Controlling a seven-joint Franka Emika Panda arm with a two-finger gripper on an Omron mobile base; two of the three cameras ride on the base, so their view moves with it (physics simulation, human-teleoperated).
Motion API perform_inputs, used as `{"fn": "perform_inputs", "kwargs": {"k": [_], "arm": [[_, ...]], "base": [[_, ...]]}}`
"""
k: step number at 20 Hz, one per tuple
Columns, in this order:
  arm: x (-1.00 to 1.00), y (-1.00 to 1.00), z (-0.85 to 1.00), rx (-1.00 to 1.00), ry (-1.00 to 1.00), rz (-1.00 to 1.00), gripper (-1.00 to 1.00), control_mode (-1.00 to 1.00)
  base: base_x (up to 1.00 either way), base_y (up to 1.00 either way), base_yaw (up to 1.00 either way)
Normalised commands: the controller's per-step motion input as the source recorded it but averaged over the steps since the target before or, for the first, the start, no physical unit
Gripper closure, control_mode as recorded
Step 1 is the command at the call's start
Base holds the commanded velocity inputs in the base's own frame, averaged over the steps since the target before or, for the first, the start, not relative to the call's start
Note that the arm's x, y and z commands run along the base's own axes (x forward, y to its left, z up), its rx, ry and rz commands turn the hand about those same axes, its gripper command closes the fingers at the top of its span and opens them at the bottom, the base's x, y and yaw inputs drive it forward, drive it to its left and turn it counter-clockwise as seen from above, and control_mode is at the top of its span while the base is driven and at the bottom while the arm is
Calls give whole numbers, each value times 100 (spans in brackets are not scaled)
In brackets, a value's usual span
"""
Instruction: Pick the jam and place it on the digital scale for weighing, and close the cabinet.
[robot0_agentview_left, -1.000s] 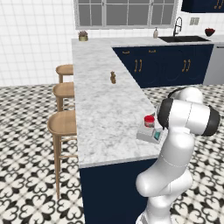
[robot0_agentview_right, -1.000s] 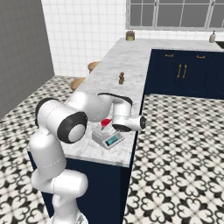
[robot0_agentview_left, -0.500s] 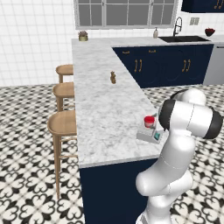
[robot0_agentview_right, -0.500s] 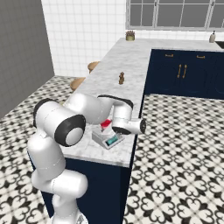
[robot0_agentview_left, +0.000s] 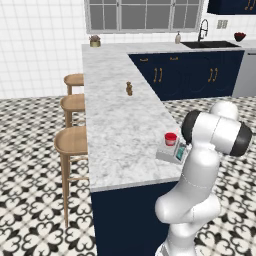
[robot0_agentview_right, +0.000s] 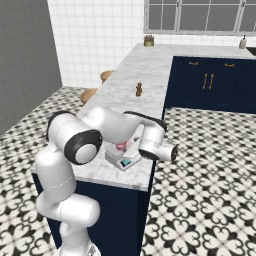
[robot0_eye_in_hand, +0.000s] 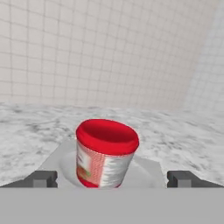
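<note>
- The jam (robot0_eye_in_hand: 107, 153) stood on the digital scale (robot0_agentview_left: 172, 151) (upright); I had the jaws released, short of it.
- Next, I judged: back away, find the cabinet.

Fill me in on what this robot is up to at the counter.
The robot has the jam standing upright on the digital scale near the corner of the marble counter. Its tool is open, with both fingertips short of the jar and not touching it. The cabinet part of the job can't be judged from here.
</note>
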Motion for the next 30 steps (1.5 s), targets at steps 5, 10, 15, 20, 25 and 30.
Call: {"fn": "perform_inputs", "kwargs": {"k": [5, 10, 15, 20, 25, 30], "arm": [[-87, -7, 56, 2, -35, -1, -100, -100], [-84, 0, 96, 0, -27, -3, -100, -100], [-60, -1, 75, 6, 5, -33, -100, -100], [-50, 1, 44, 28, 22, -55, -100, -100], [-27, 27, 90, 14, 29, -37, -100, -100], [-24, 39, 61, 8, 45, -32, -100, -100]], "base": [[0, 0, 0], [0, 0, 0], [0, 0, 0], [0, 0, 0], [0, 0, 0], [0, 0, 0]]}}
